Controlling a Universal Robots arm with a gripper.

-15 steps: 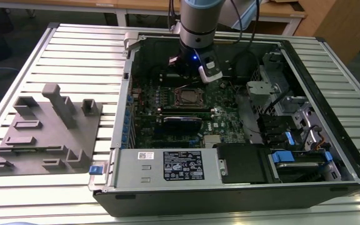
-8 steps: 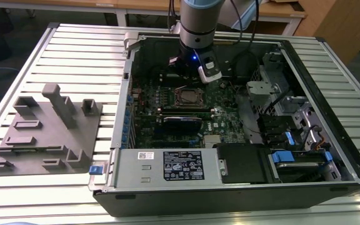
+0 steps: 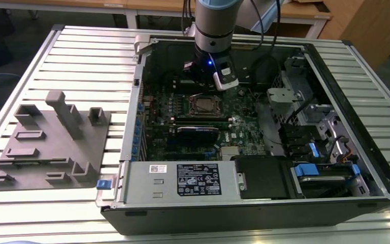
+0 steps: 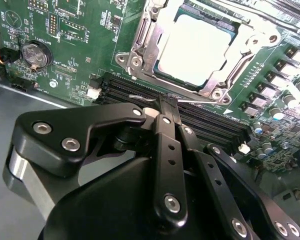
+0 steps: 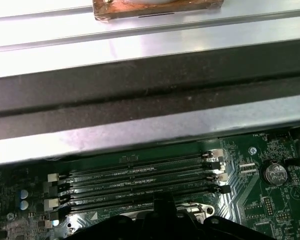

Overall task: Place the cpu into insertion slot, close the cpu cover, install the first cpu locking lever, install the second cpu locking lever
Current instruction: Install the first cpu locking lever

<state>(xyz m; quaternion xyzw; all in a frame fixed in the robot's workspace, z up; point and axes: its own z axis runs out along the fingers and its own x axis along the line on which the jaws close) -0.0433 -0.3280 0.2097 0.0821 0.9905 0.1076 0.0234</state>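
The cpu [image 4: 195, 47] lies flat in the insertion slot [image 3: 202, 105] on the green motherboard, its dull silver top showing. The cpu cover [image 4: 142, 37], a silver frame plate, lies down around it with the chip in its window. My gripper [image 4: 165, 104] hangs over the black memory slots [image 4: 210, 120] beside the socket, and its fingers are shut together. A thin silver wire end [image 4: 138, 96] shows just beside the fingertips; I cannot tell if it touches them. In the exterior view the gripper [image 3: 205, 84] is at the socket's far side.
The open computer case [image 3: 357, 122] lies on a slatted metal table [image 3: 79, 56]. A grey fixture block [image 3: 46, 142] stands at the exterior view's left. A black card [image 3: 196, 132], a power supply [image 3: 181, 180] and drive bays [image 3: 317, 168] crowd the near side. A coin battery [image 4: 35, 54] sits by the socket.
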